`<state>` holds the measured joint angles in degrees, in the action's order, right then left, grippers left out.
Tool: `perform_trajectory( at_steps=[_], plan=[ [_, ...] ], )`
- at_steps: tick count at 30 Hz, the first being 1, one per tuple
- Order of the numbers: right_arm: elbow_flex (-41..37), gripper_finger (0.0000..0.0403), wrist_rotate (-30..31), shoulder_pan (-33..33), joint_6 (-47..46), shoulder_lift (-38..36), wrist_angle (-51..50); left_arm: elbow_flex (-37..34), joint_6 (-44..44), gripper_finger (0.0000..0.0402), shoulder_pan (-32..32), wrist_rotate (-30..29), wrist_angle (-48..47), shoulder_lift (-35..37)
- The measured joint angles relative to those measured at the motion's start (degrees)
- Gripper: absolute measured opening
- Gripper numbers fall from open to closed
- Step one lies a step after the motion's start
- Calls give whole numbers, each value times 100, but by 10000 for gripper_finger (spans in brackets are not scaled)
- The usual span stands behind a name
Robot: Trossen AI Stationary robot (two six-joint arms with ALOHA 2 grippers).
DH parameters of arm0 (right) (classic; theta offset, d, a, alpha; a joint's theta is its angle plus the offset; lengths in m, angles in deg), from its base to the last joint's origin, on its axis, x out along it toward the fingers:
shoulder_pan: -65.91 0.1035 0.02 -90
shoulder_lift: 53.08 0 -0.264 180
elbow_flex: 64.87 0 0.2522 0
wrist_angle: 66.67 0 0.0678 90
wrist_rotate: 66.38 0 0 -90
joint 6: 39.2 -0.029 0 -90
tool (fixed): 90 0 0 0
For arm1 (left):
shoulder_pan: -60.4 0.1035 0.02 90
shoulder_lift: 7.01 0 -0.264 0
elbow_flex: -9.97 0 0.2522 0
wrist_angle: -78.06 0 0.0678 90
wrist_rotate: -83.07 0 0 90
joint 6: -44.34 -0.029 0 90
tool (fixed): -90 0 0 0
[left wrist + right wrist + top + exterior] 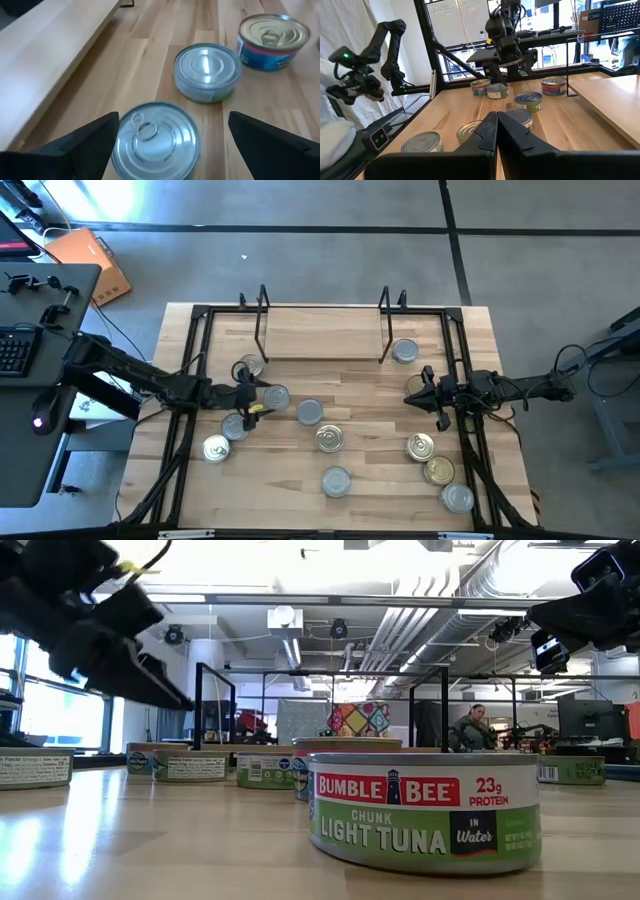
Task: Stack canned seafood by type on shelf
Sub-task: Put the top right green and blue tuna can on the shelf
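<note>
One squat silver-topped tin with a ring pull [154, 140] lies on the tabletop directly between the spread fingers [82, 145] of the left gripper [252, 399], which stands over the left half of the table with its jaws wide and touching nothing. A second silver-topped tin with a green label [207, 71] sits just beyond it, and a gold-toned tin with a blue and pink label [272, 34] farther on. The low light-wood shelf with thin black uprights [320, 340] is empty, with a single silver tin [404, 352] on the table just past its right end; the other tins are scattered over the table. The right gripper [420, 393] waits near the shelf's right end, fingers pressed together and empty.

Judgement: the step in hand is the pick of the ring-pull tin, with the task at an early stage. Next move calls for lowering around the tin's wall, closing squarely, then carrying it to a shelf spot reserved for its type.
</note>
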<state>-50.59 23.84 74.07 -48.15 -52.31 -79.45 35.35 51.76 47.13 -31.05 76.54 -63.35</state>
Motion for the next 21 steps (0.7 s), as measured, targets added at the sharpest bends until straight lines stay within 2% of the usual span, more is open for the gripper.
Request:
perform_trajectory(
  at_steps=[6, 14, 21],
  plan=[
    [-1, 0, 1, 2, 0, 2, 0, -509, 99, 370, 13, -66, 657, -32],
    [-1, 0, 1, 0, 0, 2, 0, -639, 99, 370, 17, -204, 653, -81],
    [-1, 0, -1, 2, 0, 2, 0, -641, 343, 370, 17, -434, 415, -429]
  ],
)
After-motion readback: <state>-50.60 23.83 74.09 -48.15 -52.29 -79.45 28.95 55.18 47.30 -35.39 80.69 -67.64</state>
